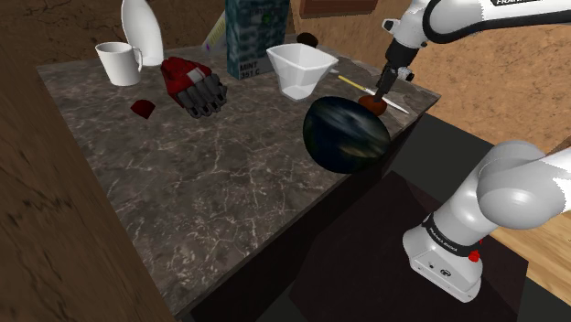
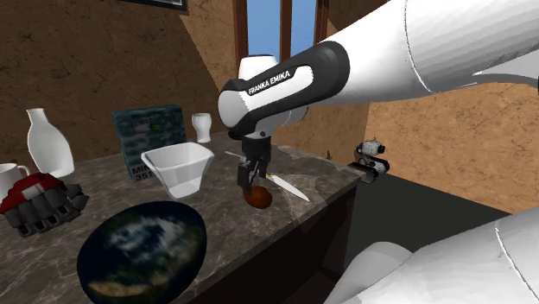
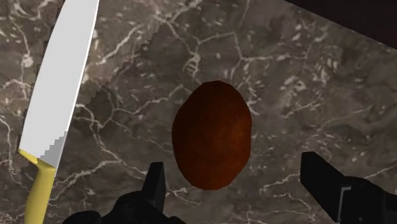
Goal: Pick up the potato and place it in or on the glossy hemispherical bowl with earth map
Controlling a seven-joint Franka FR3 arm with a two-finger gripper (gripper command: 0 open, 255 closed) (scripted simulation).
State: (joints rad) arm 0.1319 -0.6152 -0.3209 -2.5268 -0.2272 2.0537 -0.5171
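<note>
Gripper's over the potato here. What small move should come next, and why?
Probably lower straight down: the open gripper hangs just above the potato, which lies roughly centred between the fingers and apart from the knife, so closing now would likely miss.

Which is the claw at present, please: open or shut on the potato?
Open: the wrist view shows the claw with fingers apart, the potato lying between them on the counter, unclasped.

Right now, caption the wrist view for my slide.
Open gripper hovering over a reddish-brown potato on the dark marbled counter, yellow-handled knife alongside.
</note>
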